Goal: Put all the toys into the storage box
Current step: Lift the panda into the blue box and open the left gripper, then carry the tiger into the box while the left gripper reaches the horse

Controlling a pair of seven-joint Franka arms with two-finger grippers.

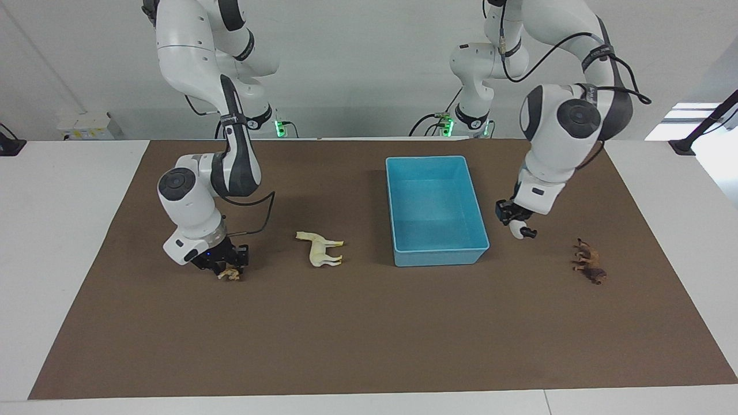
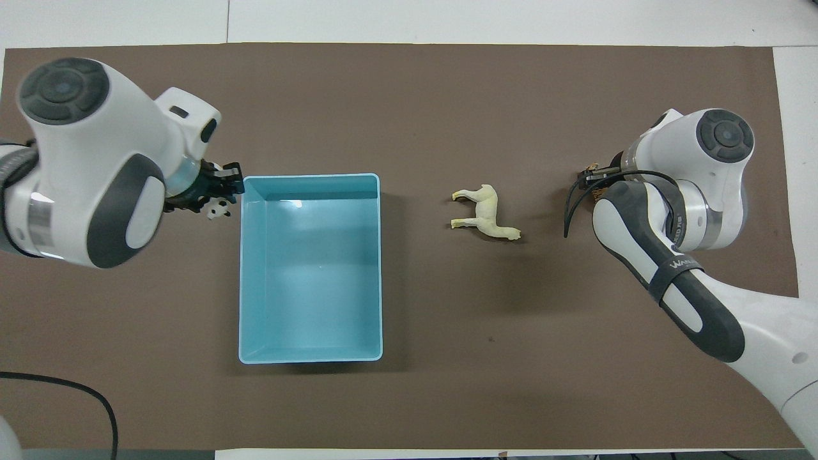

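The blue box (image 1: 436, 207) was empty. The left hand (image 1: 517, 226) pinched the panda (image 1: 520, 231) just beside it; the right hand (image 1: 226, 266) pinched the tiger (image 1: 230, 274) low over the counter (image 1: 369, 334). Horse (image 1: 320, 248) and lion (image 1: 589, 261) lay untouched.

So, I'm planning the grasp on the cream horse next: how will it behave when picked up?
The cream horse looks like rigid moulded plastic, so probably stiff and light. It lies on its side, so it likely won't tip or roll. Its thin legs and smooth surface might slip or twist in a claw; the body seems safer.
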